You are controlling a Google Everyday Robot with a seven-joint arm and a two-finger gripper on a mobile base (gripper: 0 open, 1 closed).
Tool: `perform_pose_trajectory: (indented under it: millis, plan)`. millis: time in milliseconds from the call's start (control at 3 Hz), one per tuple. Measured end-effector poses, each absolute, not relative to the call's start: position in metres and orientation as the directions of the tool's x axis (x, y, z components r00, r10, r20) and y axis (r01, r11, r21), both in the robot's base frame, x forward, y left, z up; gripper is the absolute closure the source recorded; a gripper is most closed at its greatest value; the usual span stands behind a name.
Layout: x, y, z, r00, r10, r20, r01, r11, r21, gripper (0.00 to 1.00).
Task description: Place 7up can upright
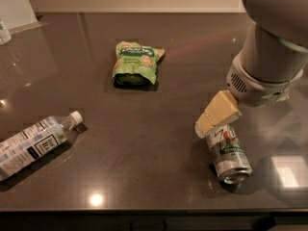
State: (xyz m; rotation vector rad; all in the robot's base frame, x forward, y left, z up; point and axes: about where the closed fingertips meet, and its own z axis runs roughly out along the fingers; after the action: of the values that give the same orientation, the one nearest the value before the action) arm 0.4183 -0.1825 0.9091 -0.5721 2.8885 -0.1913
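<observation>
The 7up can [229, 154] lies on its side on the dark countertop [144, 143] at the right front. Its shiny metal end faces the front edge, and its green lettering and red dot face up. My gripper [215, 115], with cream-coloured tips on a large grey arm [269, 57], hangs just above the can's far end, overlapping it in this view. I cannot tell whether it touches the can.
A green snack bag [136, 63] lies at the middle back. A clear plastic bottle [33, 142] with a white cap lies on its side at the left front. The counter's front edge runs close below the can.
</observation>
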Motion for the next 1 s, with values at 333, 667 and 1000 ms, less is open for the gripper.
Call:
perform_pose_trajectory:
  millis: [333, 667, 1000]
  plan:
    - [0.416, -0.181, 0.896, -0.955, -0.254, -0.154, -0.234, 0.962, -0.138, 0.00]
    - [0.413, -0.174, 0.883, -0.977, -0.164, -0.135, -0.148, 0.982, -0.117, 0.00]
    - [0.410, -0.168, 0.870, -0.988, -0.119, -0.099, -0.109, 0.989, -0.099, 0.00]
